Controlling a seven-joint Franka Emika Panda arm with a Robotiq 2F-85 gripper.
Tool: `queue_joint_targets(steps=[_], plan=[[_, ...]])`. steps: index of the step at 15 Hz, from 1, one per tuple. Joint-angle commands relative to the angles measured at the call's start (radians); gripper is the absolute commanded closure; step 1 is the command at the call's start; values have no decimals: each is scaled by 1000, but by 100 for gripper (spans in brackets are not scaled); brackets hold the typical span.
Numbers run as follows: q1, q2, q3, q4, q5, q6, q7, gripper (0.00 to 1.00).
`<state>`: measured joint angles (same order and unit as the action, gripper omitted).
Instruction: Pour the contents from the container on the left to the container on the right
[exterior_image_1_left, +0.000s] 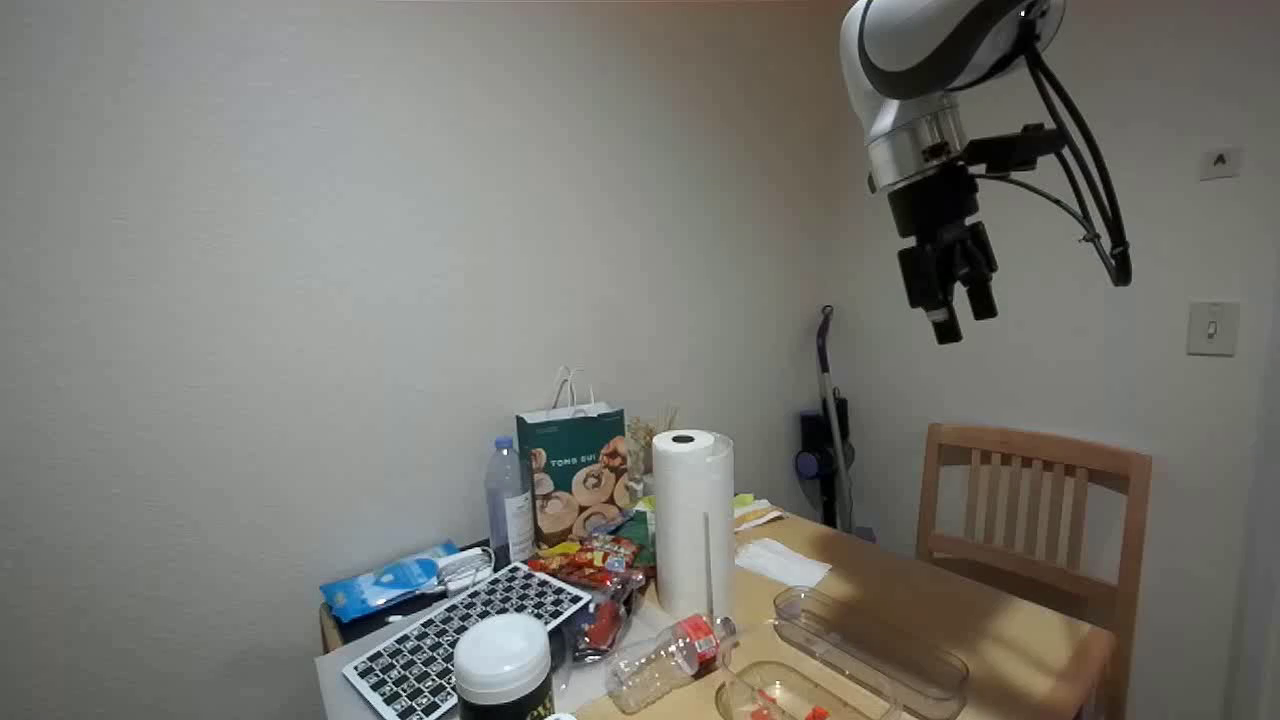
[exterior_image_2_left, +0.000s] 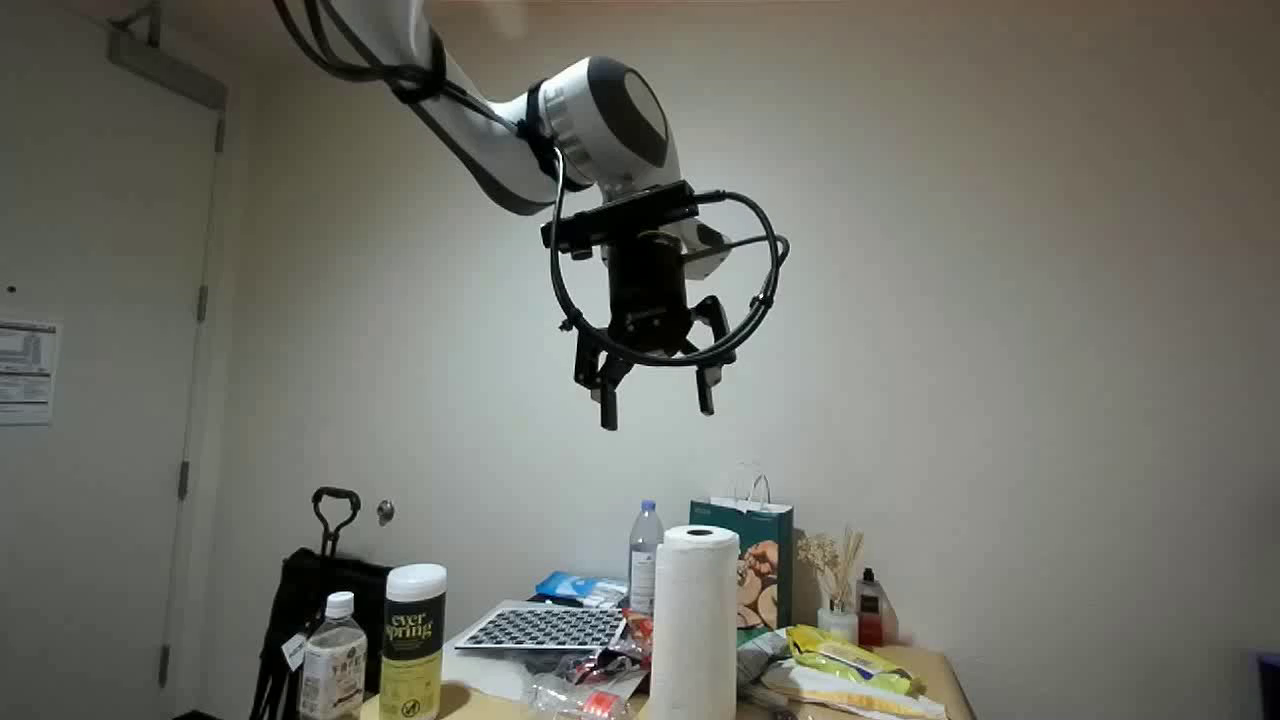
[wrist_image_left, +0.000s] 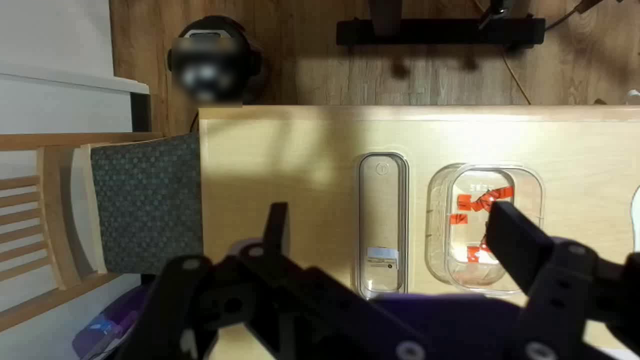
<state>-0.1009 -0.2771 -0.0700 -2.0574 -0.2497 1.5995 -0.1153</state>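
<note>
A clear narrow container (wrist_image_left: 381, 205) lies on the table in the wrist view, with a label low inside; it looks otherwise empty. Beside it is a wider clear container (wrist_image_left: 436, 230) holding several red pieces (wrist_image_left: 464, 202). In an exterior view the narrow container (exterior_image_1_left: 870, 655) and the wider container (exterior_image_1_left: 785, 672) stand at the bottom, the wider one partly cut off by the frame. Neither shows in the exterior view with the tall door. My gripper (exterior_image_1_left: 964, 325) is open and empty, high above the table; it also shows open in an exterior view (exterior_image_2_left: 658, 417) and the wrist view (wrist_image_left: 390, 220).
A paper towel roll (exterior_image_1_left: 690, 530) stands upright near the containers. A clear bottle (exterior_image_1_left: 660, 665) lies beside the wider container. A white-lidded tub (exterior_image_1_left: 502, 660), a checkered board (exterior_image_1_left: 470, 635) and a green bag (exterior_image_1_left: 575, 470) are farther along. A wooden chair (exterior_image_1_left: 1040, 500) stands at the table's end.
</note>
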Motion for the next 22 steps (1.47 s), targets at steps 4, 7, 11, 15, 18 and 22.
queue_joint_targets(steps=[4,7,11,15,18,22], plan=[[21,12,-1,-8,11,-4,-5,0],[54,28,15,-37,43,25,-6,0],[98,74,76,-110,14,66,105,0],[134,107,81,-144,144,90,30,0],[138,120,90,-130,127,71,47,0],[138,119,88,-129,131,71,33,0]])
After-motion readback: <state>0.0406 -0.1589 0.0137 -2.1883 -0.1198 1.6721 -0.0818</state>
